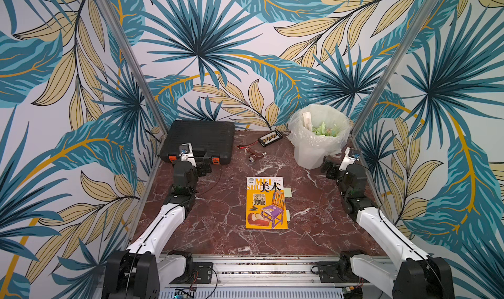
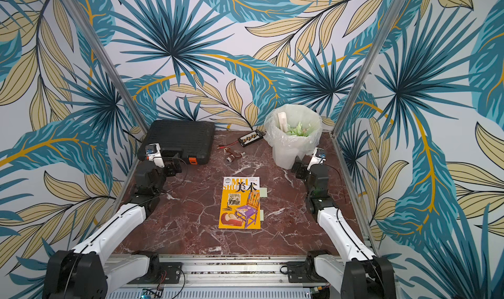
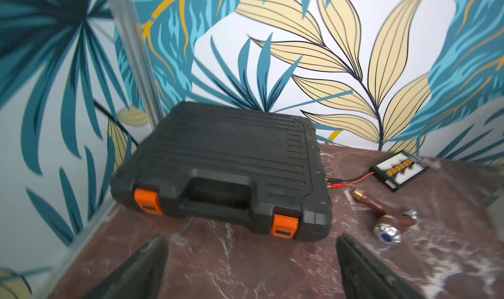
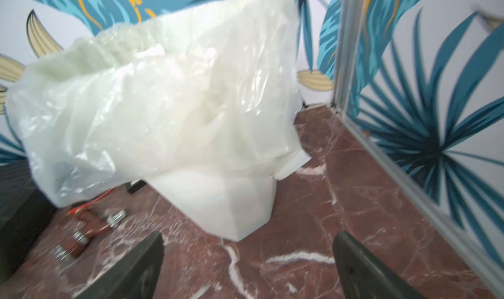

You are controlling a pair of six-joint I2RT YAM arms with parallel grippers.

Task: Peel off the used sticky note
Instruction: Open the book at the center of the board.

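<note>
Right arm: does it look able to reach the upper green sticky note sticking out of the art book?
Probably yes. The upper sticky note juts from the art book on the right arm's side; only bare marble table lies between it and the open right tool, near the waste bin.

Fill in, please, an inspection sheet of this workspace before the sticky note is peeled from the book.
Surface: red marble table, no spill seen.
Job's things: orange book closed, flat, mid-table; far sticky note and near sticky note stick out of its right edge; lined bin holds green scraps.
Clutter: black tool case, latched; terminal board; brown tap fitting.
Grippers: left gripper open, empty, facing the case; right gripper open, empty, facing the bin.
Cables: red and black leads from the board; black arm cable loops above the table.
Surroundings: leaf-print walls, metal posts.
</note>
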